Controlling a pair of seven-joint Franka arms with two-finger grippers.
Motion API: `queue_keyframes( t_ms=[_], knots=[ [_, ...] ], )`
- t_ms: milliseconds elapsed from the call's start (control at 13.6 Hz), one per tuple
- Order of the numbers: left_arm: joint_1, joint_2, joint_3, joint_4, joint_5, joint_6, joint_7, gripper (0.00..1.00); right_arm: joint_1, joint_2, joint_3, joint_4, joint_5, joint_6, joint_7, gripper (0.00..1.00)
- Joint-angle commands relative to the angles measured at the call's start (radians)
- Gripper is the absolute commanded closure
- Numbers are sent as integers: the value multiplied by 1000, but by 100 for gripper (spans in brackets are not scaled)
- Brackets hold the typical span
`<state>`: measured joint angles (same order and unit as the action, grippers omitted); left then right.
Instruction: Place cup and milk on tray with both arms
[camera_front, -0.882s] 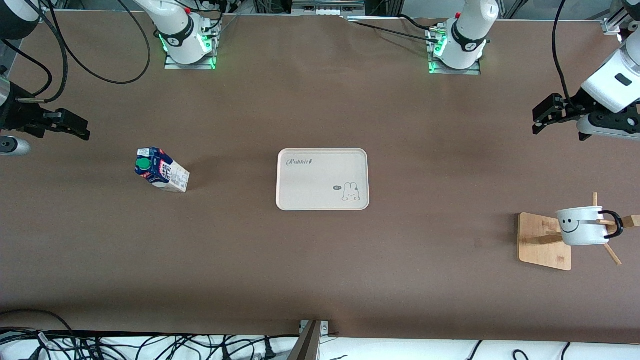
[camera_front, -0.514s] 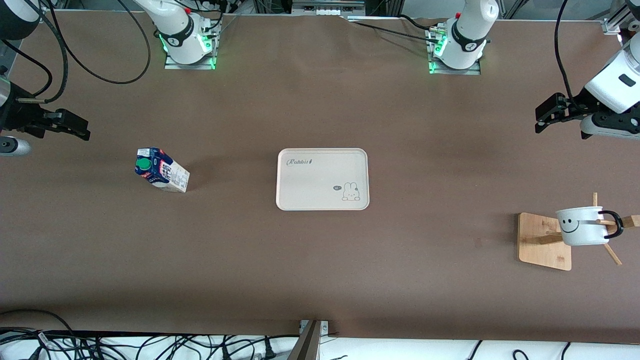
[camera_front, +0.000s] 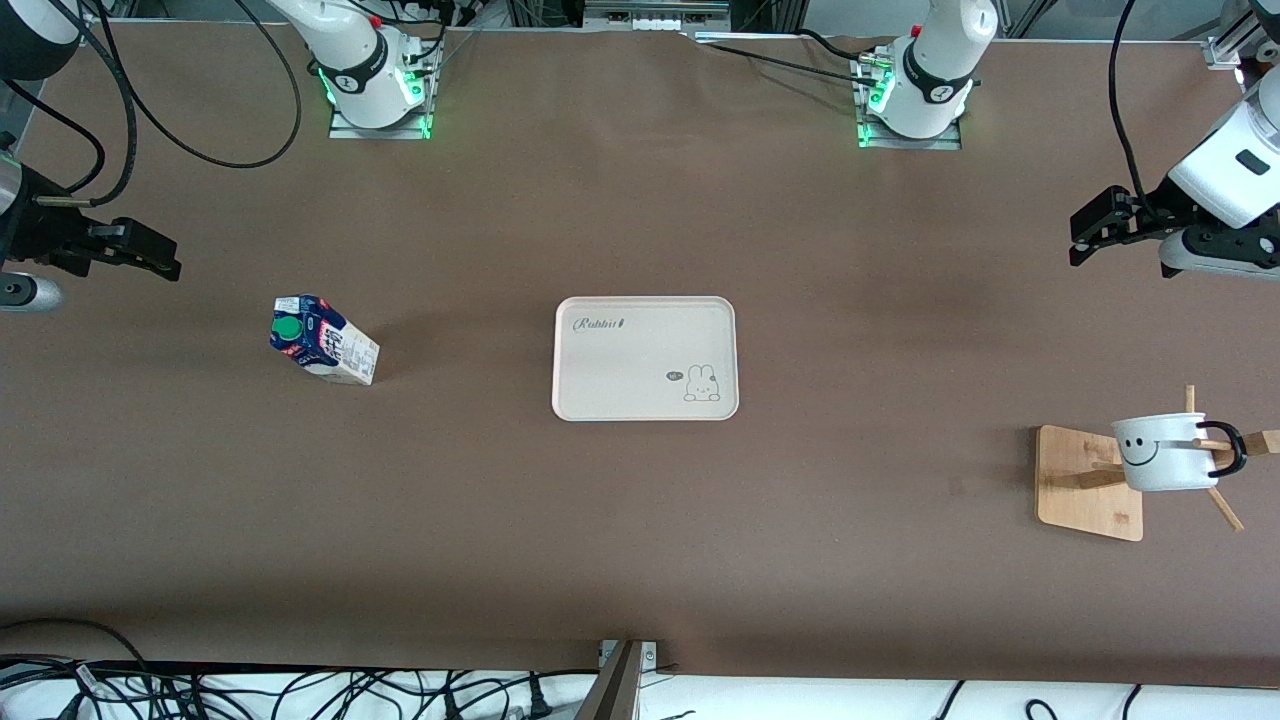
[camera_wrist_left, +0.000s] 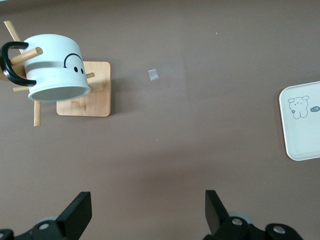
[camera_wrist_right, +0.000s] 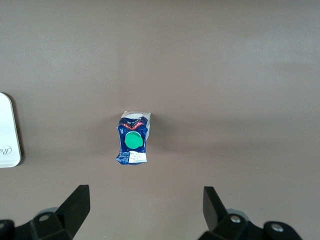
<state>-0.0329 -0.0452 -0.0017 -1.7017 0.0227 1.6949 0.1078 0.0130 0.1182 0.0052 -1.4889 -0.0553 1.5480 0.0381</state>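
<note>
The cream tray (camera_front: 645, 358) lies at the table's middle; its edge shows in the left wrist view (camera_wrist_left: 302, 122) and the right wrist view (camera_wrist_right: 9, 132). The milk carton (camera_front: 322, 340) stands toward the right arm's end, green cap up, also in the right wrist view (camera_wrist_right: 133, 138). The white smiley cup (camera_front: 1162, 452) hangs by its black handle on a wooden peg rack (camera_front: 1088, 482) toward the left arm's end, also in the left wrist view (camera_wrist_left: 54, 67). My left gripper (camera_front: 1080, 240) is open and empty, up over bare table (camera_wrist_left: 147, 210). My right gripper (camera_front: 165, 262) is open and empty, up over bare table (camera_wrist_right: 145, 205).
The rack's pegs (camera_front: 1225, 508) stick out past the cup near the table's end. A small pale scrap (camera_wrist_left: 154, 74) lies on the table beside the rack base (camera_wrist_left: 85, 95). Cables run along the table's front edge (camera_front: 300, 690).
The left gripper has shifted slightly toward the left arm's end of the table and a little up in the front view. The right arm, cup, milk and tray have not moved.
</note>
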Motion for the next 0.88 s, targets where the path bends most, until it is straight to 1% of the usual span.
queue_keyframes(
  t_ms=[0, 220, 441, 514, 735, 808],
  knots=[
    [-10, -12, 5, 8, 19, -32, -3, 0, -4, 12, 6, 35, 3, -25, -15, 0],
    [-10, -10, 3, 11, 17, -34, -3, 0, -4, 12, 7, 35, 29, -25, -14, 0],
    [-15, -4, 3, 14, 19, -34, -2, 0, 1, 12, 10, 35, 29, -25, -12, 0],
    [-15, 1, 3, 25, 17, -32, -2, 0, 1, 12, 10, 35, 29, -25, -14, 0],
    [-16, 63, 5, 92, 16, -38, -2, 0, -1, 12, 10, 35, 29, -25, -14, 0],
    [-12, 76, 6, 111, 8, -64, -2, 0, -1, 12, 10, 35, 29, -25, -14, 0]
  ],
)
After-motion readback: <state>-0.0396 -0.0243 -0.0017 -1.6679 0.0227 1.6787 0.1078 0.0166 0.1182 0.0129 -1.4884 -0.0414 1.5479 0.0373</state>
